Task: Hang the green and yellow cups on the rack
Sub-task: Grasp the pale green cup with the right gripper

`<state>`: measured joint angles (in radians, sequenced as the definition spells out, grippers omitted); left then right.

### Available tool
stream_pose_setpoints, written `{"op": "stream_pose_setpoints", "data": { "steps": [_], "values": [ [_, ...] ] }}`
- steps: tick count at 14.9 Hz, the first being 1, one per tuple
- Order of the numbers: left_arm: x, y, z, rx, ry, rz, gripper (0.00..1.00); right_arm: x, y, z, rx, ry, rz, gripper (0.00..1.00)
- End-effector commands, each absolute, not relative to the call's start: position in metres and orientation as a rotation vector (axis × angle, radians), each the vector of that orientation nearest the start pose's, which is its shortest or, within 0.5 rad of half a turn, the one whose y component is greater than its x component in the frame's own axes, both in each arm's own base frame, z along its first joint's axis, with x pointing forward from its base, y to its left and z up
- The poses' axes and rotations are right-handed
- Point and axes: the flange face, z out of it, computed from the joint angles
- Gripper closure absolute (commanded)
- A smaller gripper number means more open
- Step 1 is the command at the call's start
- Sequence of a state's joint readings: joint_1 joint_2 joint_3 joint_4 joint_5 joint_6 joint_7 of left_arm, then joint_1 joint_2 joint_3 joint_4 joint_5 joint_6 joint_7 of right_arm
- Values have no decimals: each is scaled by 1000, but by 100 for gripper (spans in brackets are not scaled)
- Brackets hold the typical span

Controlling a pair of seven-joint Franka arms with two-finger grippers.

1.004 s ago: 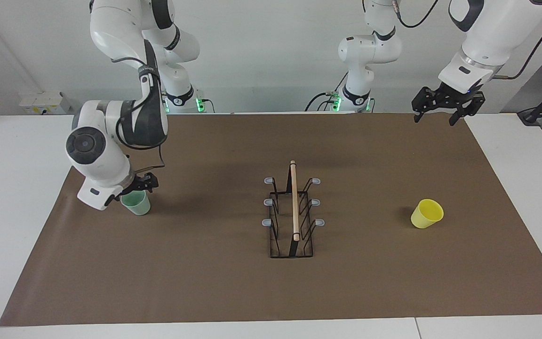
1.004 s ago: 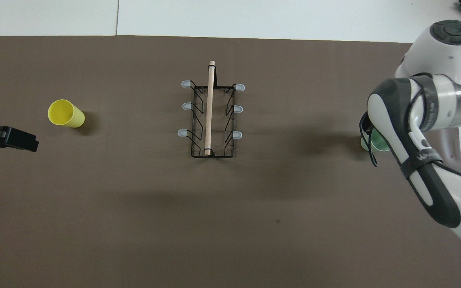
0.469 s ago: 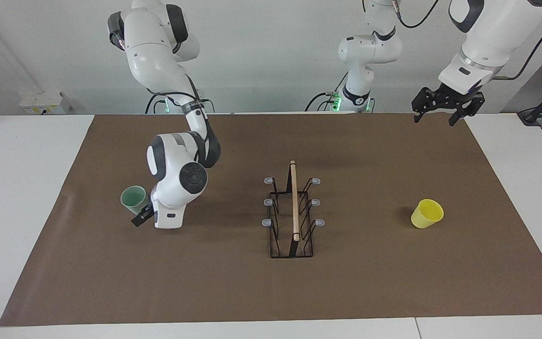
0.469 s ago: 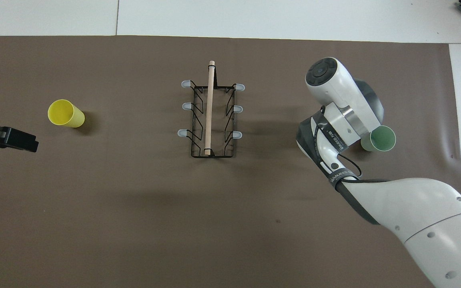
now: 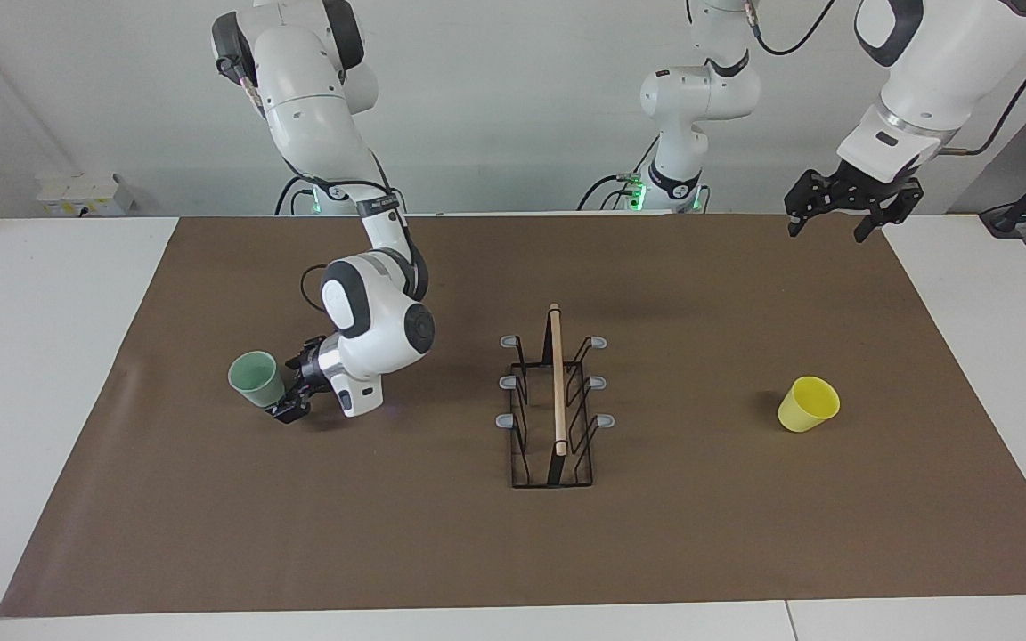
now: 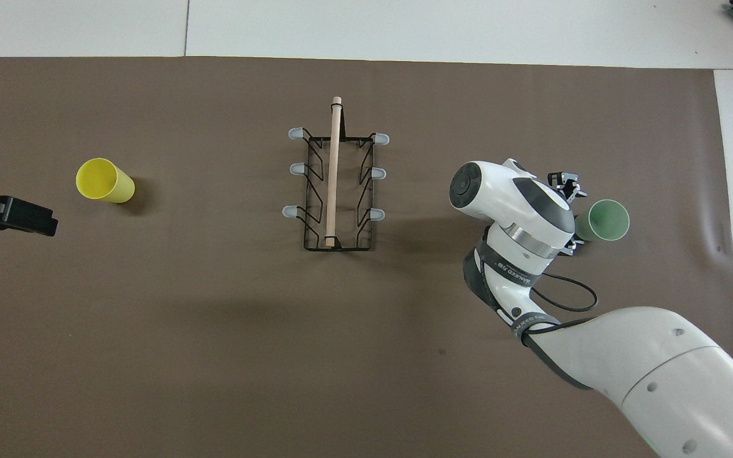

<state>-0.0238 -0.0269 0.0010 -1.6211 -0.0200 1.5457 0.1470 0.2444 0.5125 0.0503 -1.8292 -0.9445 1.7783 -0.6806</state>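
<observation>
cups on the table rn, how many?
2. Green cup at the right arm's end of the mat, right tool beside it. Yellow cup at the left arm's end, alone. None on the rack; none look hidden.

place: robotics lab | evidence: two bench-mounted robot arms (image 5: 370,312), bare walls

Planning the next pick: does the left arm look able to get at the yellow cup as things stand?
Probably yes: the left gripper hangs open above the mat, and bare mat surrounds the yellow cup, so nothing blocks it.
</observation>
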Motion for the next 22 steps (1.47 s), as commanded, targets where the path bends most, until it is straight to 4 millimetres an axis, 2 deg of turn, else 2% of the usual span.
{"op": "stream_pose_setpoints", "data": {
  "steps": [1,3,4,5,7,8,10,12,14,15,16,17,20,21,22],
  "values": [
    [562,11,598,-3217,186,82,0,575,97,241,1590,1618,-841,0],
    [578,34,582,-3229,98,109,0,576,94,242,1545,1615,-841,0],
    [590,39,574,-3238,22,117,0,577,89,242,1541,1611,-842,0],
    [604,46,571,-3265,-133,113,0,575,87,240,1516,1618,-841,0],
    [617,57,558,-3242,-656,162,0,571,85,236,1499,1632,-836,0],
    [625,60,547,-3194,-842,190,0,568,85,233,1495,1637,-832,0],
    [634,63,533,-3126,-1062,233,0,568,83,232,1485,1641,-832,5],
    [653,72,515,-3022,-1369,284,0,567,80,231,1451,1640,-835,23],
    [670,84,497,-2888,-1641,331,0,568,78,233,1432,1634,-832,28],
    [677,92,489,-2823,-1769,355,0,569,77,233,1439,1629,-825,34],
    [684,101,477,-2751,-1885,361,0,569,78,233,1441,1627,-820,60],
    [691,110,465,-2679,-1982,365,0,567,79,231,1442,1627,-818,100],
    [706,119,433,-2536,-2158,339,0,575,85,243,1488,1573,-794,100],
    [711,123,421,-2507,-2182,351,0,579,88,252,1563,1547,-792,100],
    [717,132,419,-2481,-2226,324,0,586,93,263,1664,1527,-771,100]
  ]
}}
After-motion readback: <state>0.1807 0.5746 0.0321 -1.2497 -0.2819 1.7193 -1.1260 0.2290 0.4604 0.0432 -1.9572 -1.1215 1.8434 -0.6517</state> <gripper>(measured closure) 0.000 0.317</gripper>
